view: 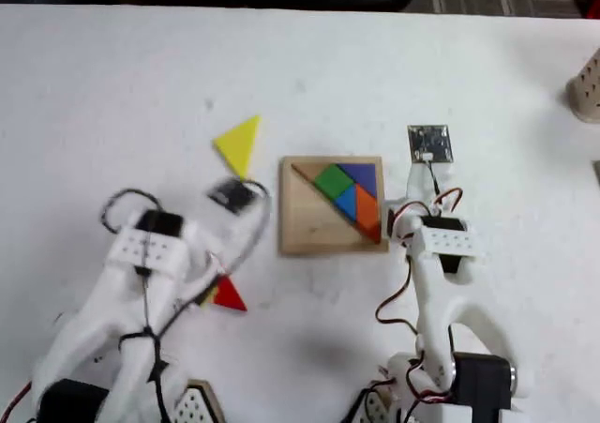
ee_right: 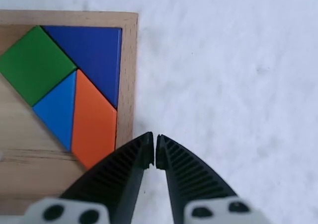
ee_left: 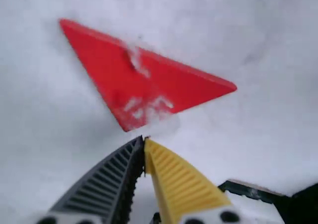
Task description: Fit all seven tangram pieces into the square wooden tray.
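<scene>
Closed and empty, the left gripper (ee_left: pixel 144 142) sits just short of the red triangle (ee_left: pixel 141 87), probably to nudge it; the right gripper (ee_right: pixel 155 144), likewise closed on nothing, hangs beside the tray (ee_right: pixel 130 60).

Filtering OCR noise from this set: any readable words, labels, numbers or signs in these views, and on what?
No text can be read in any view.
On the small circuit board: any markings are too small to read.
On the red triangle: white scuffs, not letters.
On the yellow triangle: nothing printed.
On the wooden tray: plain wood, no print.
</scene>
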Controlling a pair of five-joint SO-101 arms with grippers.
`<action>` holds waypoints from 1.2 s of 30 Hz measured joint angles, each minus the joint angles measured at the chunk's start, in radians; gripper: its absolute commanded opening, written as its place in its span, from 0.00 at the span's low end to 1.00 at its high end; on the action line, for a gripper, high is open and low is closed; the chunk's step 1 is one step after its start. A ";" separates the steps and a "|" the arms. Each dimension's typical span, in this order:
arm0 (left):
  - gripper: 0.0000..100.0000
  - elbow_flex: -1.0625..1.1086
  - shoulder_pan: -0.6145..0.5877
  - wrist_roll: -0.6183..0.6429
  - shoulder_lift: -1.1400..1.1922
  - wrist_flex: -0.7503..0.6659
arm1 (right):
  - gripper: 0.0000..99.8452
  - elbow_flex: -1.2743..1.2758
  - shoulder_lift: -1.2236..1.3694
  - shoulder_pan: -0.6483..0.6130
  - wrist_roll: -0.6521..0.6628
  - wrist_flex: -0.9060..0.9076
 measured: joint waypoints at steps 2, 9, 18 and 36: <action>0.02 0.017 0.032 0.002 0.000 0.005 | 0.02 0.000 0.000 0.000 0.000 0.000; 0.02 0.003 0.107 0.003 0.166 -0.002 | 0.02 0.000 0.000 0.000 0.000 0.000; 0.02 -0.049 0.091 0.169 0.362 -0.107 | 0.02 0.000 0.000 0.000 0.000 0.000; 0.02 -0.092 -0.083 0.505 0.371 -0.244 | 0.02 0.000 0.000 0.000 0.000 0.000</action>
